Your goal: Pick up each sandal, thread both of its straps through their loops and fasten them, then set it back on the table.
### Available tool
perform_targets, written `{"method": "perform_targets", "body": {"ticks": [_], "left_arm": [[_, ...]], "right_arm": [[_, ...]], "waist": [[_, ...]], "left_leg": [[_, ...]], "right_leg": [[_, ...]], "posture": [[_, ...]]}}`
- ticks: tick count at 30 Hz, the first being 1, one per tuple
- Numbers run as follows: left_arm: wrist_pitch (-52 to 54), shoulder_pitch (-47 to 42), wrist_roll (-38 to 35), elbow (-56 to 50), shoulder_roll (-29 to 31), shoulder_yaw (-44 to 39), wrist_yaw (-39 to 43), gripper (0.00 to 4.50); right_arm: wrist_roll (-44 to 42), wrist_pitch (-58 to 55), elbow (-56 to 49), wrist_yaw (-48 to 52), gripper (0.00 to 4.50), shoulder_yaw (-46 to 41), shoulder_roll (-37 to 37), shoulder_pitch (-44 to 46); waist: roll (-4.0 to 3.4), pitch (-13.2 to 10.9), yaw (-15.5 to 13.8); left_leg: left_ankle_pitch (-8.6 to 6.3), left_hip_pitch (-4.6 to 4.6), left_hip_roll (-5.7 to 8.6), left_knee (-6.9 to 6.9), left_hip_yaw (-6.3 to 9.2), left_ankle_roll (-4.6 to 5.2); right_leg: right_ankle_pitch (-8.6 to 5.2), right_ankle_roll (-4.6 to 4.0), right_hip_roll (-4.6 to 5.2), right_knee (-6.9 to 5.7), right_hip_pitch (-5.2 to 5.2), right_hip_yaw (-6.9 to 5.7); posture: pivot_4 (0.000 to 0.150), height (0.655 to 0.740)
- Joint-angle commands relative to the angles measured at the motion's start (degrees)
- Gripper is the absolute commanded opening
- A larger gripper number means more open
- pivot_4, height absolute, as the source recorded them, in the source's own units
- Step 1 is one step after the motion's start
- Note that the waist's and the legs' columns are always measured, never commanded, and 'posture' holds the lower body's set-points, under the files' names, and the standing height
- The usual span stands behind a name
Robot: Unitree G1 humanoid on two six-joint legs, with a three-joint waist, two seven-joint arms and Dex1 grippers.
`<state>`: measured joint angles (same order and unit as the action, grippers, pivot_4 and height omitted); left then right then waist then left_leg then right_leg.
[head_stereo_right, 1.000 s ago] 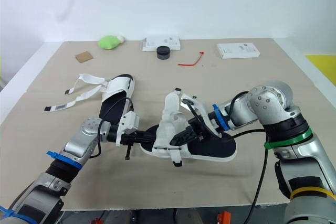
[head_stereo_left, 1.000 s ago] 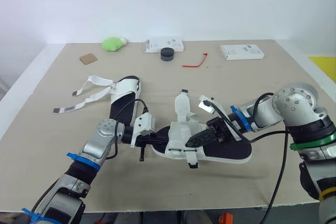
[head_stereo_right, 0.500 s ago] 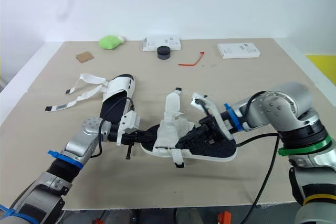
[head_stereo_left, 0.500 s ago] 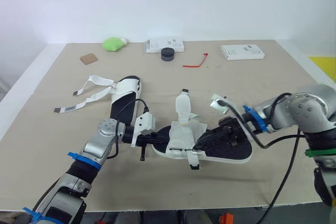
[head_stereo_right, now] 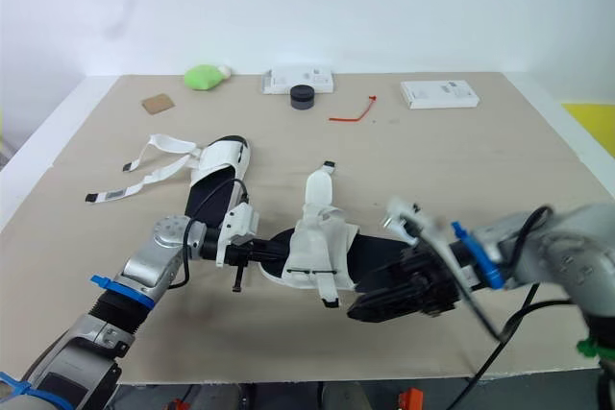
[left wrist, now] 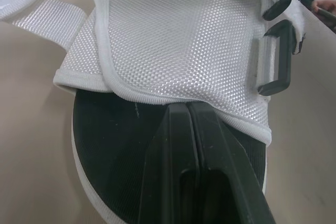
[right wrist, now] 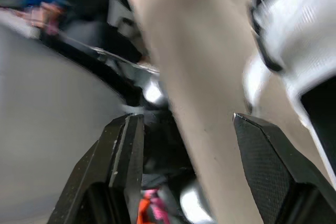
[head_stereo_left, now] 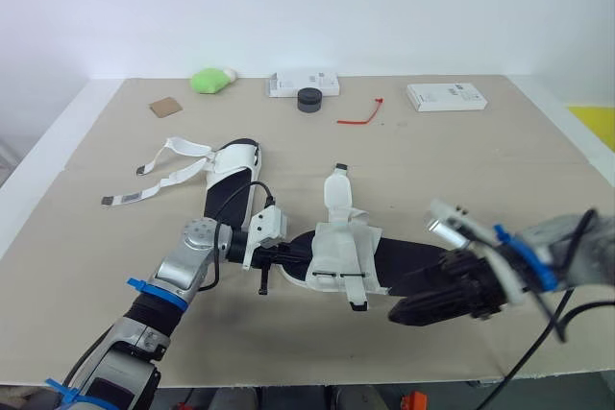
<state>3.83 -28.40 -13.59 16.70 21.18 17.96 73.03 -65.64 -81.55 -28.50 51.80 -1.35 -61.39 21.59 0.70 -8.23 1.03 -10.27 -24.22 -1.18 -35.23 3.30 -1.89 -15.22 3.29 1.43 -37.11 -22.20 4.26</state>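
The black-soled sandal with white mesh straps (head_stereo_left: 348, 254) lies near the worktop's (head_stereo_left: 500, 170) front edge, long axis running along it. The left claw (head_stereo_left: 284, 258), fingers closed, meets its left-edge end. The right claw (head_stereo_left: 399, 312) (gaping, empty) hangs just beside the other end, nearer the front edge.

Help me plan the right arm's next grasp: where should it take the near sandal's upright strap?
Probably pinch the upright strap just below its black tip, coming from the robot's right: it stands free above the sandal, and the left gripper blocks the left side.
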Motion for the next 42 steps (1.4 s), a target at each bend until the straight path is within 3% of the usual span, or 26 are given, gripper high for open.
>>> {"method": "perform_targets", "body": {"ticks": [1,20,23,24,26,33,37,42], "left_arm": [[2.7,2.8,4.2,3.1,0.6,4.1,0.0,0.00],[0.2,2.4,6.3,3.0,1.7,4.6,-0.6,0.00],[-1.5,2.0,7.7,4.0,2.6,5.0,0.0,0.00],[-2.2,1.8,8.3,4.4,2.8,5.2,0.0,0.00],[-3.4,1.1,9.1,5.3,3.0,5.6,0.1,0.00],[-4.1,0.2,9.0,6.9,2.5,6.1,-0.1,0.00],[-4.0,0.4,8.8,7.1,2.2,6.3,-0.1,0.00],[-4.0,0.2,8.8,7.6,1.9,6.4,-0.1,0.00]], "right_arm": [[1.7,2.8,-1.8,-2.6,2.94,-1.2,1.3,-1.0],[4.3,2.7,-3.6,-11.1,2.94,4.4,10.6,-0.7],[3.6,2.0,-3.0,-11.8,1.69,4.1,11.1,-0.7],[3.3,1.7,-2.8,-12.0,0.94,3.8,11.2,-0.6],[3.1,1.6,-2.7,-11.7,0.16,3.5,11.1,-0.4],[-2.8,0.3,-3.8,-9.8,0.07,0.3,10.4,0.1],[-14.9,0.9,-3.6,-8.3,0.07,-4.6,9.7,1.9],[-32.6,6.2,3.4,-15.8,0.07,-5.7,8.2,8.7]], "waist": [[-0.10,0.0,0.0],[0.03,0.0,0.1],[0.05,0.0,0.1],[0.04,0.0,0.1],[0.05,0.0,0.1],[0.05,0.0,0.1],[0.05,0.0,0.1],[0.16,-0.1,0.1]], "left_leg": [[0.00,-0.03,0.01,-0.05,-0.06,0.00],[-0.02,-0.04,0.00,-0.08,-0.01,-0.03],[-0.02,-0.04,-0.01,-0.08,-0.01,-0.03],[-0.02,-0.04,-0.02,-0.08,-0.01,-0.03],[-0.02,-0.04,-0.03,-0.08,0.00,-0.03],[-0.02,-0.03,-0.02,-0.09,0.01,-0.03],[-0.02,-0.04,-0.01,-0.10,0.01,-0.03],[-0.01,0.08,-0.05,-0.15,0.05,-0.01]], "right_leg": [[0.03,0.04,0.02,0.00,-0.01,0.05],[0.04,0.03,-0.03,0.00,0.02,0.06],[0.04,0.02,-0.03,0.00,0.03,0.06],[0.05,0.02,-0.04,0.00,0.02,0.06],[0.05,0.01,-0.06,0.00,0.02,0.06],[0.06,0.02,-0.05,0.00,0.05,0.05],[0.06,0.02,-0.04,0.00,0.08,0.05],[0.09,0.04,-0.05,0.00,0.22,0.01]], "posture": [[0.150,0.7400],[0.150,0.7400],[0.150,0.7400],[0.150,0.7400],[0.150,0.7400],[0.150,0.7400],[0.150,0.7400],[0.150,0.7400]]}}
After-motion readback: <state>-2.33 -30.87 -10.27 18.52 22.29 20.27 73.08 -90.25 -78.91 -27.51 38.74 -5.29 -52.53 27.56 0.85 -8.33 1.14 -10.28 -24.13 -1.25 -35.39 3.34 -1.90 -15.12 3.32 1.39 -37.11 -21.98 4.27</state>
